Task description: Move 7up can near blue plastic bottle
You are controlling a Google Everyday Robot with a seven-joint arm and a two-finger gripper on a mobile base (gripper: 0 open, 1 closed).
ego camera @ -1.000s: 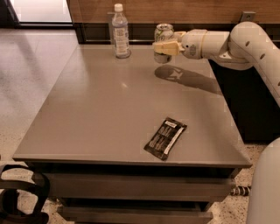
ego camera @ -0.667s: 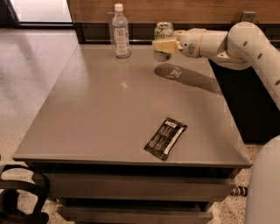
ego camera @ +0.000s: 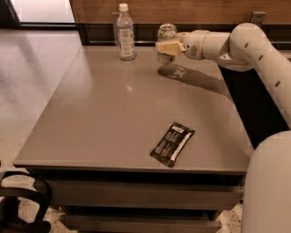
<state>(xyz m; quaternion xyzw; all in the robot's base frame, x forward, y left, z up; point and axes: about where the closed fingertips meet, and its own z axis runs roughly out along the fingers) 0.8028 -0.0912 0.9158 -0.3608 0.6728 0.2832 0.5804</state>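
7up can (ego camera: 167,32) in claw (ego camera: 166,48), near bottle (ego camera: 125,34)

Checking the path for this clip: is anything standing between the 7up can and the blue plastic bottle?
Nothing visible. The gripper holds the 7up can right of the blue plastic bottle, only bare table between them. The black snack packet lies near the front edge, well clear.

A wide grey-brown table (ego camera: 113,136) fills the middle, with dark shelves (ego camera: 136,195) under its near edge. Pale speckled floor (ego camera: 32,82) lies to the left, brightest at the far left below a lit opening (ego camera: 43,10). A wood-panelled wall (ego camera: 204,11) runs along the far side. The gripper (ego camera: 166,48) holds the can (ego camera: 167,32) over the table's far right.
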